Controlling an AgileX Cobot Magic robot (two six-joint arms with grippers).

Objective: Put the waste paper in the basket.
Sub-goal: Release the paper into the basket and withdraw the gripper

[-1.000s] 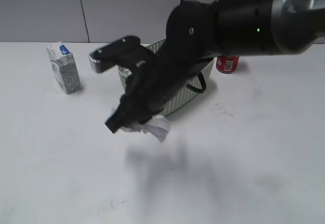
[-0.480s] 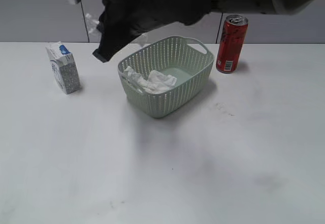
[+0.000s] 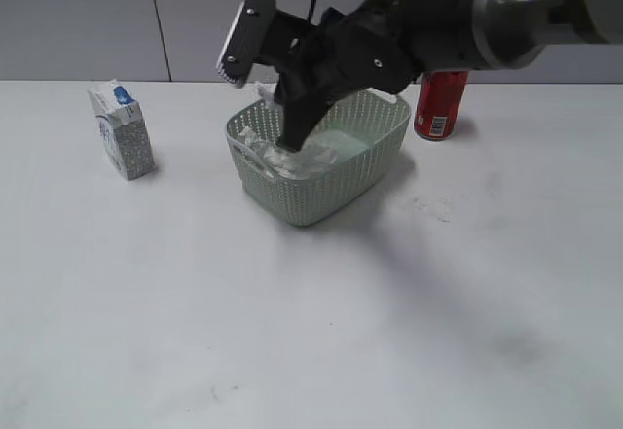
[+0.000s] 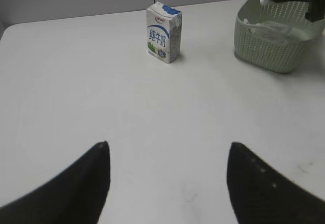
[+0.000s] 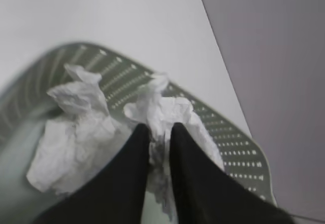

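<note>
One basket (image 3: 321, 166) stands toward the desk's (image 3: 292, 332) far edge. Three paper wads (image 5: 76, 127) show, one of them pinched by the right end effector (image 5: 160, 132). One carton (image 3: 122, 129) stands far left, one can (image 3: 438, 108) far right.

Milk carton (image 4: 164, 32): blue Chinese characters "纯牛奶" on front face. Red can (image 3: 440, 103): print unreadable.
</note>
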